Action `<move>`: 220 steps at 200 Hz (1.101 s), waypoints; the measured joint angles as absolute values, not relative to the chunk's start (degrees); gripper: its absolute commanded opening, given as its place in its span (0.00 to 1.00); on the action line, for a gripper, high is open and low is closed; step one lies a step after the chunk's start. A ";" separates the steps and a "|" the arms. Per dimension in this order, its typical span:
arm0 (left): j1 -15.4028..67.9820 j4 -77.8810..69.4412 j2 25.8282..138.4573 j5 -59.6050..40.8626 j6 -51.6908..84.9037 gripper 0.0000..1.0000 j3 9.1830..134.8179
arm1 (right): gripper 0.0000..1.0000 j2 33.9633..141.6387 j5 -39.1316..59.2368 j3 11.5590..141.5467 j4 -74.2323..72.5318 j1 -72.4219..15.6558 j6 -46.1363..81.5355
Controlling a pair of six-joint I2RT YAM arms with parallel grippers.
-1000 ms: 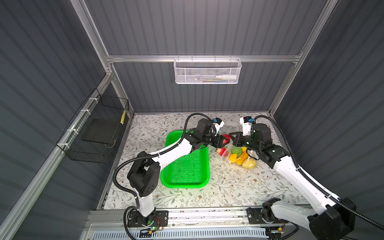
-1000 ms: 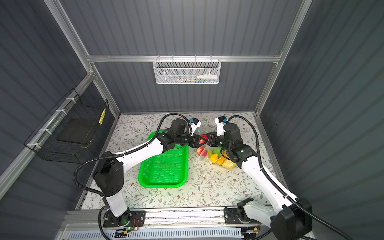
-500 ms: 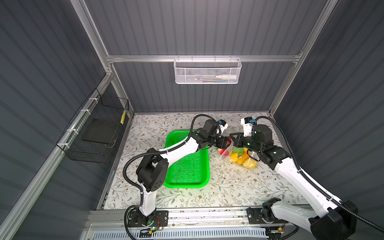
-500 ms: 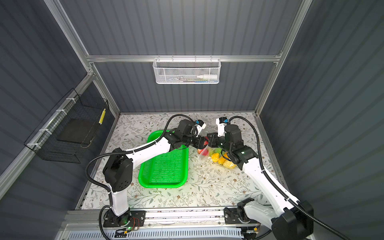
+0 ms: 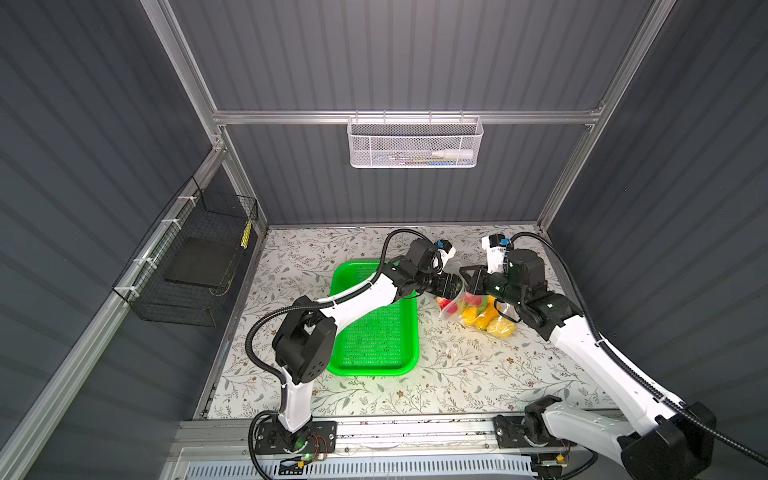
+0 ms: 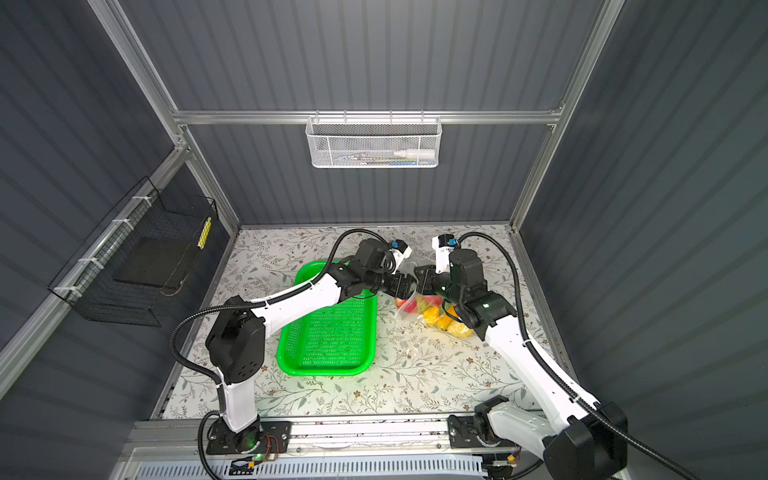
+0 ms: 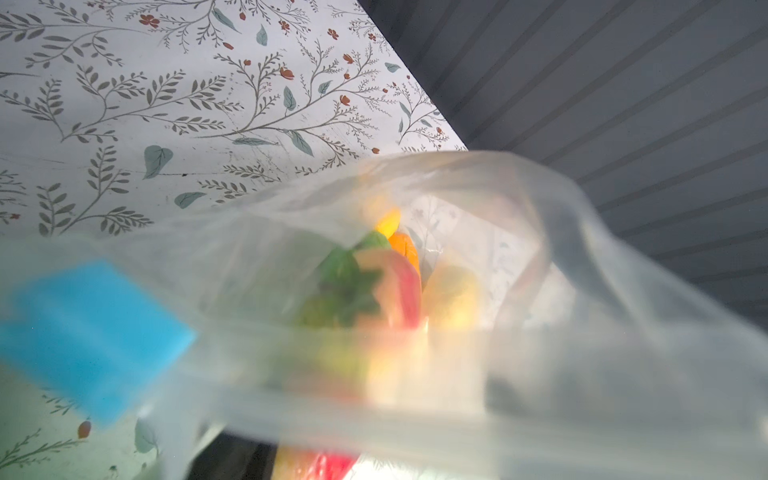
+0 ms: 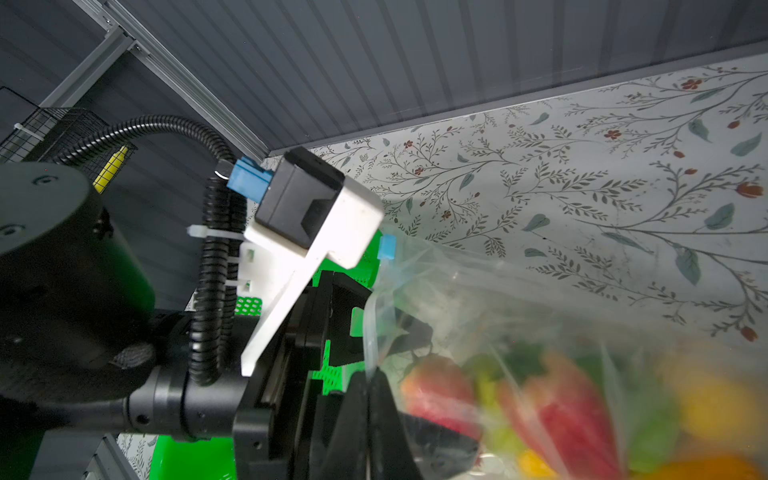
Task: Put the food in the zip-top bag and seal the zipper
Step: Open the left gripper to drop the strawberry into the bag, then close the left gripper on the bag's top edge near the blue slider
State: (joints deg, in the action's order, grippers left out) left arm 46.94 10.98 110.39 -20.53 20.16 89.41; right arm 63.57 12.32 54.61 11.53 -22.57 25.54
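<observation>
**A:** What has changed on the counter (image 5: 457, 374) over the last second?

**B:** Mostly the left arm (image 5: 357, 297). Its elbow has swung in from the lower left, and it now reaches further across the green basket (image 5: 374, 345). That puts the left end effector (image 5: 456, 286) closer to the right end effector (image 5: 465, 277). They are almost tip to tip, just right of centre in both top views.

**A:** And the right arm (image 5: 582, 336)?

**B:** It has hardly shifted. Its end effector is still closed, pinching the mouth edge of the zip-top bag (image 5: 451, 311).

**A:** Is the left one gripping anything?

**B:** No, it is open. Bag film drapes across the left wrist view and hides its fingers.

**A:** Where is the bag?

**B:** In the same spot as before, right of the basket. Its mouth is lifted toward the two end effectors and the rest lies on the counter. The food (image 5: 484, 318) is inside, in red, green, yellow and orange pieces.

**A:** The basket?

**B:** Unmoved.

**A:** And the smallest thing?

**B:** The blue slider (image 8: 387, 246) sits on the bag's mouth edge, just beside the left arm's wrist camera.
</observation>
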 measured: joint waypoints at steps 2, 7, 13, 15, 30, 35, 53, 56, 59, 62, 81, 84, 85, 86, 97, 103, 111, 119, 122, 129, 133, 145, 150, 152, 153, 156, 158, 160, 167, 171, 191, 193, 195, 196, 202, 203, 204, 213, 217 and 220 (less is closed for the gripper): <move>46.94 10.96 110.39 -20.53 20.14 0.81 89.41 | 0.00 63.57 12.32 54.61 11.55 -22.57 25.54; 46.94 10.96 110.37 -20.53 20.16 0.83 89.41 | 0.00 63.57 12.29 54.61 11.55 -22.57 25.54; 46.94 10.94 110.24 -20.51 20.18 0.84 89.38 | 0.00 63.57 12.23 54.61 11.55 -22.57 25.54; 46.94 10.94 110.19 -20.51 20.16 0.85 89.36 | 0.00 63.57 12.23 54.61 11.55 -22.57 25.54; 46.87 10.72 109.12 -20.29 20.25 0.87 88.71 | 0.00 63.57 12.08 54.61 11.60 -22.57 25.54; 46.76 10.66 108.51 -20.25 20.40 0.88 88.31 | 0.00 63.55 11.94 54.61 11.60 -22.57 25.54; 45.91 9.45 104.95 -19.99 21.23 0.90 85.78 | 0.00 63.46 11.64 54.61 11.64 -22.57 25.54; 45.78 9.23 104.22 -19.94 21.43 0.90 85.30 | 0.00 63.46 11.55 54.61 11.64 -22.57 25.54; 45.63 8.86 103.46 -19.92 21.56 0.91 84.75 | 0.00 63.44 11.53 54.61 11.64 -22.57 25.54; 45.43 8.49 102.56 -19.90 21.82 0.91 84.12 | 0.00 63.42 11.51 54.61 11.64 -22.57 25.54; 43.77 5.15 97.54 -18.92 23.22 0.92 80.49 | 0.00 63.31 11.16 54.61 11.73 -22.57 25.54; 43.44 4.84 96.75 -18.70 23.33 0.93 79.88 | 0.00 63.31 11.14 54.61 11.75 -22.57 25.54; 43.29 4.62 96.38 -18.48 23.42 0.93 79.55 | 0.00 63.31 11.11 54.61 11.77 -22.57 25.54; 43.20 4.58 96.20 -18.39 23.44 0.93 79.40 | 0.00 63.31 11.11 54.61 11.77 -22.57 25.54; 42.13 3.51 93.60 -16.86 23.79 0.93 77.32 | 0.00 63.26 11.07 54.61 11.81 -22.57 25.52; 41.65 3.11 92.42 -15.70 23.83 0.93 76.36 | 0.00 63.24 11.05 54.61 11.81 -22.57 25.52; 40.91 2.83 91.20 -14.24 23.81 0.93 75.31 | 0.00 63.24 11.07 54.61 11.81 -22.57 25.52; 40.07 2.68 90.37 -12.97 23.75 0.91 74.52 | 0.00 63.24 11.07 54.61 11.81 -22.57 25.50; 39.83 2.68 90.17 -12.64 23.64 0.90 74.35 | 0.00 63.24 11.07 54.61 11.81 -22.57 25.50; 39.27 2.68 89.93 -11.90 23.35 0.89 74.00 | 0.00 63.24 11.07 54.61 11.81 -22.57 25.47; 38.98 2.70 89.91 -11.66 23.09 0.88 73.87 | 0.00 63.24 11.07 54.61 11.84 -22.57 25.47; 38.52 2.98 90.28 -11.46 21.85 0.86 73.76 | 0.00 63.24 11.09 54.65 11.84 -22.57 25.47; 38.44 3.09 90.54 -11.51 21.15 0.84 73.76 | 0.00 63.24 11.09 54.65 11.86 -22.57 25.45; 38.41 3.16 90.72 -11.57 20.93 0.84 73.76 | 0.00 63.24 11.09 54.68 11.86 -22.57 25.47; 38.41 3.18 90.74 -11.57 20.80 0.84 73.76 | 0.00 63.24 11.11 54.68 11.88 -22.57 25.45; 38.41 3.27 90.94 -11.57 20.27 0.83 73.76 | 0.00 63.24 11.11 54.72 11.90 -22.57 25.45; 38.41 3.44 91.18 -11.68 20.01 0.82 73.76 | 0.00 63.24 11.11 54.74 11.92 -22.57 25.45; 38.41 3.57 91.37 -11.84 19.66 0.81 73.76 | 0.00 63.24 11.11 54.76 11.94 -22.57 25.45; 38.41 4.01 92.20 -12.27 18.37 0.78 73.76 | 0.00 63.24 11.11 54.76 11.94 -22.57 25.45; 38.41 4.23 92.66 -12.56 17.93 0.77 73.78 | 0.00 63.24 11.11 54.76 11.97 -22.57 25.45; 38.41 5.82 96.18 -14.00 14.61 0.70 73.97 | 0.00 63.24 11.14 54.76 12.03 -22.57 25.43; 38.41 6.04 96.57 -14.15 14.35 0.69 74.04 | 0.00 63.24 11.14 54.76 12.01 -22.57 25.45; 38.41 6.33 96.99 -14.31 13.85 0.69 74.11 | 0.00 63.24 11.14 54.78 12.01 -22.57 25.43; 38.41 6.42 97.12 -14.35 13.72 0.69 74.13 | 0.00 63.24 11.14 54.78 12.03 -22.57 25.43; 38.41 7.07 98.37 -14.79 12.75 0.68 74.43 | 0.00 63.24 11.14 54.81 12.03 -22.57 25.45; 38.41 7.27 98.65 -14.92 12.53 0.68 74.50 | 0.00 63.24 11.14 54.81 12.03 -22.57 25.45; 38.41 7.33 98.85 -15.00 12.45 0.68 74.56 | 0.00 63.24 11.14 54.81 12.03 -22.57 25.43; 38.41 8.32 100.71 -15.49 11.09 0.68 75.33 | 0.00 63.24 11.16 54.87 12.03 -22.57 25.45; 38.41 8.62 101.30 -15.70 10.68 0.68 75.64 | 0.00 63.24 11.16 54.89 12.03 -22.57 25.45; 38.41 8.99 101.93 -15.84 10.26 0.68 75.99 | 0.00 63.24 11.16 54.96 12.08 -22.57 25.43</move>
State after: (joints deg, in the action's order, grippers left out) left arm 38.41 8.99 101.93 -15.84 10.26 75.99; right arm 63.24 11.16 54.96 12.08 -22.57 25.43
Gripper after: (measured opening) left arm 0.682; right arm 0.043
